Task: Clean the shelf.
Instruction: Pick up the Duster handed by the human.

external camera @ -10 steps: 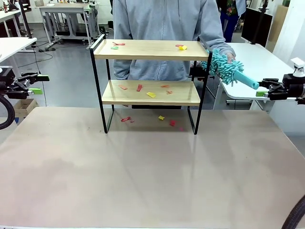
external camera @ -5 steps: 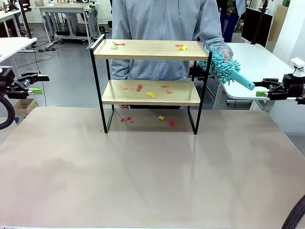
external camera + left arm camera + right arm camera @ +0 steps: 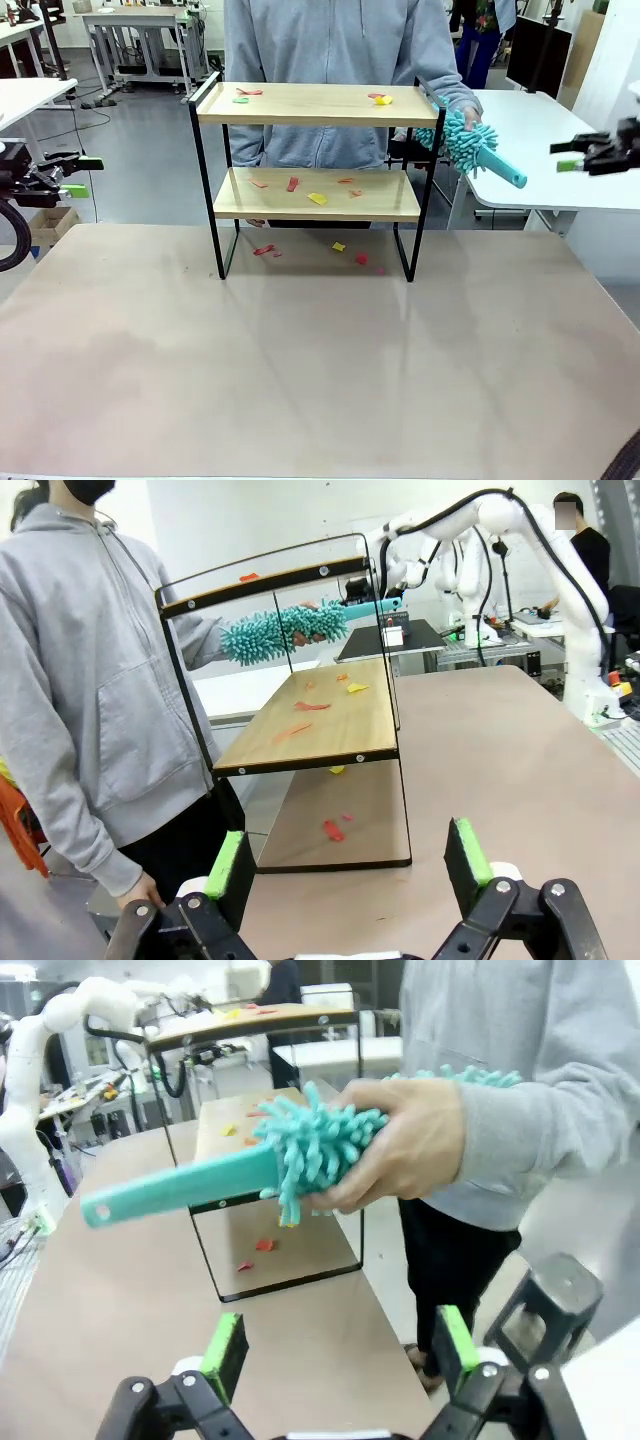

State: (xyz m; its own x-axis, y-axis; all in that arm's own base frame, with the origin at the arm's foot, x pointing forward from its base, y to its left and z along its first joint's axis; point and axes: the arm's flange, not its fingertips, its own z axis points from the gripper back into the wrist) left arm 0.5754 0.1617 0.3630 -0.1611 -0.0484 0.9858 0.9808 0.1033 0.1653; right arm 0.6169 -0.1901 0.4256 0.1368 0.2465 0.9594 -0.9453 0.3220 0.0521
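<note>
The shelf [image 3: 310,104] stands mid-tabletop [image 3: 320,370] near the far edge, with a wide stretch of surface open in front. The left claw [image 3: 84,175] hangs off the left edge and the right claw [image 3: 562,158] beyond the right edge, both spread wide and holding nothing. A person's hand [image 3: 400,1150] grips a teal duster [image 3: 200,1182] by its fluffy head just beside the shelf's right end, handle toward the right claw. Coloured scraps [image 3: 317,198] lie on both boards and on the tabletop beneath. White tables [image 3: 540,130] stand behind.

Shelf [image 3: 316,104]: pale wood boards, black metal frame.
</note>
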